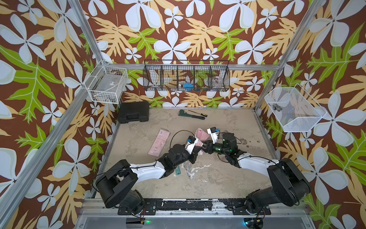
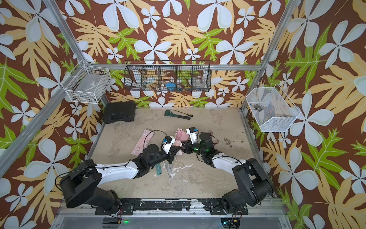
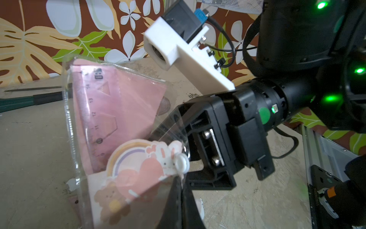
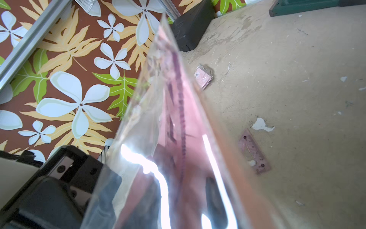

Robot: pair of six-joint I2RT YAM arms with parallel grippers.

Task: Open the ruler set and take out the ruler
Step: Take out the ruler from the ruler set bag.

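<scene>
My left fingers (image 3: 174, 202) are clamped on the ruler set (image 3: 118, 111), holding it up off the desk (image 1: 217, 123) so its snap flap faces my right fingers (image 3: 198, 117). Those are parted. The pink ruler (image 3: 87, 119) sits inside it

Ruler set (image 1: 201, 135) above table (image 1: 227, 174) (case (image 1: 133, 112) behind)
</scene>
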